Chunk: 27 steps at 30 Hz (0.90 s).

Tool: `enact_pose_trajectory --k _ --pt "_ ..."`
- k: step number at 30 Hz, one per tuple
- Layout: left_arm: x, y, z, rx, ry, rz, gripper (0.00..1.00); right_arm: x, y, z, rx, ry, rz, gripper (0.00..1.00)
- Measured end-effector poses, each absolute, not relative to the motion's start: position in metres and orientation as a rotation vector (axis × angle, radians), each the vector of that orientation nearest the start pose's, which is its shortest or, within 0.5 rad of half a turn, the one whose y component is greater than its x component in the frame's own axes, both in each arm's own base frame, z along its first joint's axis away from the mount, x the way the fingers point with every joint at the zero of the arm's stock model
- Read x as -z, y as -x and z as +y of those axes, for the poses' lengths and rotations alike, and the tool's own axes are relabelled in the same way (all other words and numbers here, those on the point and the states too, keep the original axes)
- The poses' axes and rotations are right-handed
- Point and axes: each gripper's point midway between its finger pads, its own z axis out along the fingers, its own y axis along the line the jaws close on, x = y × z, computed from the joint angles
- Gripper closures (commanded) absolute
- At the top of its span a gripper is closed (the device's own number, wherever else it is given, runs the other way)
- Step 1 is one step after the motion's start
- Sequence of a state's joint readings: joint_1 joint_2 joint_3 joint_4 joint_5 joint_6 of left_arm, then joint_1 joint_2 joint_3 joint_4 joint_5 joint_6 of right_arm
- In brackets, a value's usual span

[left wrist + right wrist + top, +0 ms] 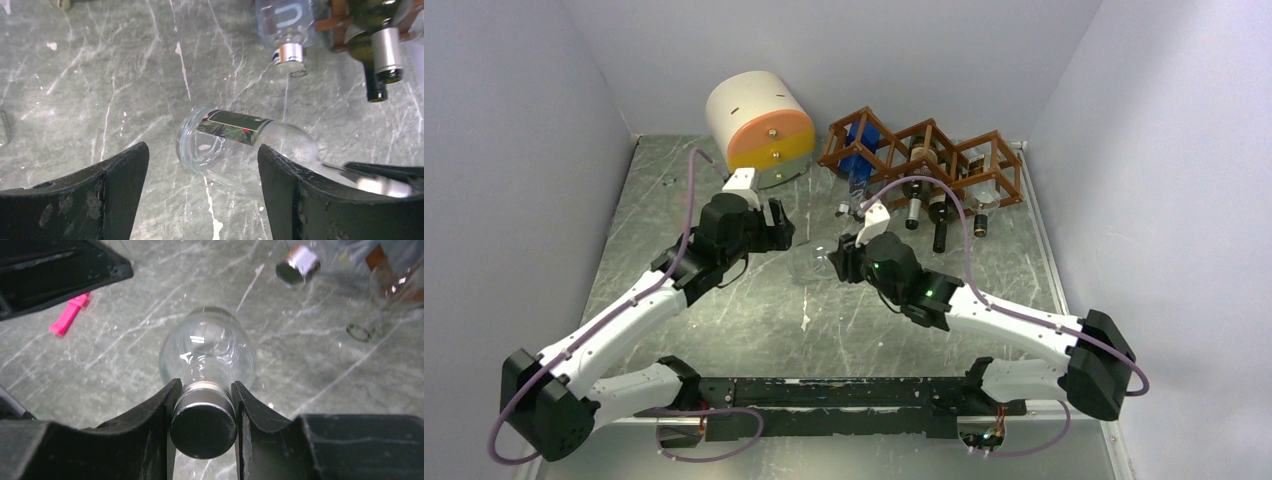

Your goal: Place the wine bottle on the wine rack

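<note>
A clear glass wine bottle (809, 262) with a dark leafy label (232, 126) is held on its side above mid-table. My right gripper (202, 405) is shut on its capped neck (203, 422), seen end-on in the right wrist view. My left gripper (202, 165) is open just left of the bottle's base, its fingers (120, 175) apart and not touching it. The reddish-brown wooden wine rack (924, 160) stands at the back and holds several bottles, a blue one (859, 150) at its left.
A round cream-and-orange drawer unit (759, 125) stands at the back left. Bottle necks (939, 225) stick out of the rack toward me. A small pink piece (70, 315) lies on the marble tabletop. Grey walls close in both sides.
</note>
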<state>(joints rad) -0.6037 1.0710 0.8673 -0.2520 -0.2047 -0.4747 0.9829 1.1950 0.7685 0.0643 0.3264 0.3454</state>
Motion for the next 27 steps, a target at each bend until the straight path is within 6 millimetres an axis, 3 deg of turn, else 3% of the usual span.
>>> enact_pose_trajectory --k 5,10,17,24,27 --pt "-0.179 -0.308 -0.191 0.502 0.007 2.134 0.16 -0.175 -0.229 0.28 -0.586 0.402 2.003 1.0" --pt "-0.167 -0.313 -0.191 0.561 0.032 2.163 0.14 -0.166 -0.217 0.273 -0.589 0.428 2.061 1.0" --pt "-0.151 -0.317 -0.2 0.652 0.041 2.21 0.14 -0.157 -0.208 0.269 -0.592 0.458 2.112 1.0" --pt "-0.109 -0.315 -0.21 0.671 0.018 2.339 0.15 -0.138 -0.2 0.271 -0.579 0.514 2.189 1.0" --pt "-0.103 -0.316 -0.212 0.671 0.019 2.357 0.15 -0.132 -0.196 0.27 -0.571 0.533 2.215 1.0"
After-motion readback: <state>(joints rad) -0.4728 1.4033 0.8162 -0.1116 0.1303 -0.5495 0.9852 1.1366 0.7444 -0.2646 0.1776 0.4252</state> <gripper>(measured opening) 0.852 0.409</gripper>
